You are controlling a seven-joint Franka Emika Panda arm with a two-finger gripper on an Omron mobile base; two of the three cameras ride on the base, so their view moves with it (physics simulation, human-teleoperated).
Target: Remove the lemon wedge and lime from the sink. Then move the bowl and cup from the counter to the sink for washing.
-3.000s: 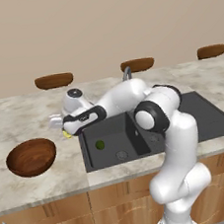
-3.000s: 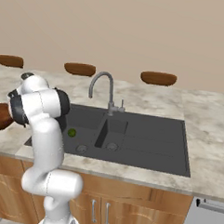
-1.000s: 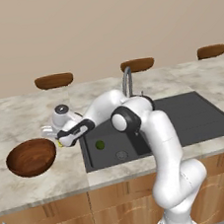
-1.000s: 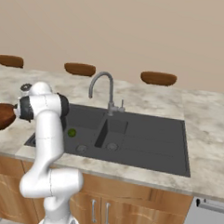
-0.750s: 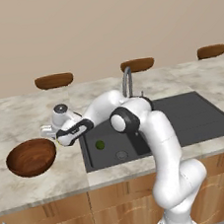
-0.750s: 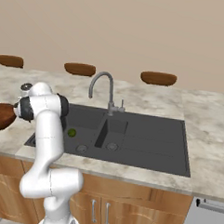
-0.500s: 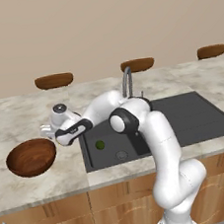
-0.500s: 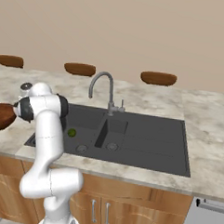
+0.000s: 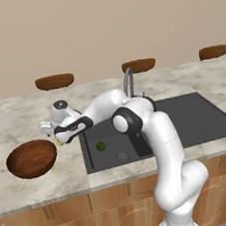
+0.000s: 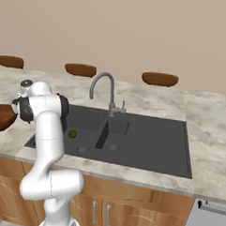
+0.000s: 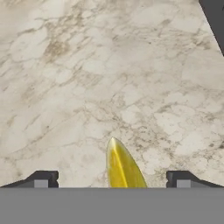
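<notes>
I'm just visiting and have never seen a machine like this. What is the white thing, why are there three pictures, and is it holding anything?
The white thing is a robot arm, and its hand is a two-finger gripper. It stands at a kitchen counter in a computer-rendered scene. Two pictures come from cameras behind the arm, one to its left and one to its right, so they show the same kitchen from two sides. The third comes from a camera on the hand, looking along the fingers.

On the counter sits a wooden bowl. A small green lime lies in the dark sink. The yellow lemon wedge lies on the marble between the fingers, which stand wide apart, so nothing is gripped.
</notes>
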